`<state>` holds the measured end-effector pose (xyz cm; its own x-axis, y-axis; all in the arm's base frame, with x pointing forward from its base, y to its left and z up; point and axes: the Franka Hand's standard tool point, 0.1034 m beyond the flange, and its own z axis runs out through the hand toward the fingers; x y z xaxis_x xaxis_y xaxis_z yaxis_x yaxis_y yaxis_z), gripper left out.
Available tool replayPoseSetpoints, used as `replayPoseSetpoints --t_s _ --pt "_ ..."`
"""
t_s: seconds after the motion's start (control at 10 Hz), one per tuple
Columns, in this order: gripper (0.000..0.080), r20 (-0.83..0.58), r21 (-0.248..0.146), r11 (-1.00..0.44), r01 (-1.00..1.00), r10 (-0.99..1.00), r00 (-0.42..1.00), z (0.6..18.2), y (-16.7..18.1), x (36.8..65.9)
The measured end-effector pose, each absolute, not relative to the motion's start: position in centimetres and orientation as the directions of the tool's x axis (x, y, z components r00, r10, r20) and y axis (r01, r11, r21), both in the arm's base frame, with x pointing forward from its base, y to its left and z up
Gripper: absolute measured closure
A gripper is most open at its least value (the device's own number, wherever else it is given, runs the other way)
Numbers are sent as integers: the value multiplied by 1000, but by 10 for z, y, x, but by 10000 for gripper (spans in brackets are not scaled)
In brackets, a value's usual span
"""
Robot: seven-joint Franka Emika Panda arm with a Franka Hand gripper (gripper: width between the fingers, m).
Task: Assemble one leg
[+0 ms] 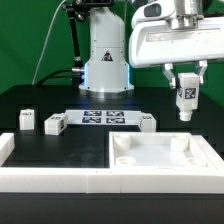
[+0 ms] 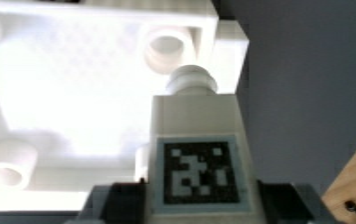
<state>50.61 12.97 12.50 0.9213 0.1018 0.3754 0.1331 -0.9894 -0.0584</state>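
A black desk (image 1: 40, 98) carries the marker board (image 1: 105, 117), lying flat at the middle toward the far side, tags up. At the near right lies a large flat white square panel (image 1: 165, 157) (image 2: 68, 95) with a raised rim; 2 round corner sockets (image 2: 166, 45) show in the wrist view. A low white rail (image 1: 45, 176) runs along the near edge, turning far at the left. A green backdrop (image 1: 25, 40) stands behind.

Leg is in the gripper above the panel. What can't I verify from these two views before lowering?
1. Finger contact on the leg: the wrist view's edge cuts off the gripper, and the exterior view is too small.
2. Gap between the leg's tip and the panel: the wrist view looks down along the leg.
3. The panel's near corners: washed out, white on white, in the exterior view.
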Motion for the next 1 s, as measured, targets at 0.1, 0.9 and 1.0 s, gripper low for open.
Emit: replayPoseSetpoints --t_s 0.1,0.9,1.0 --pt "509 374 -61 -990 127 96 923 124 129 506" --pt "509 361 -3 -971 240 222 906 126 125 577" --pt "509 367 10 -964 265 250 896 124 123 587"
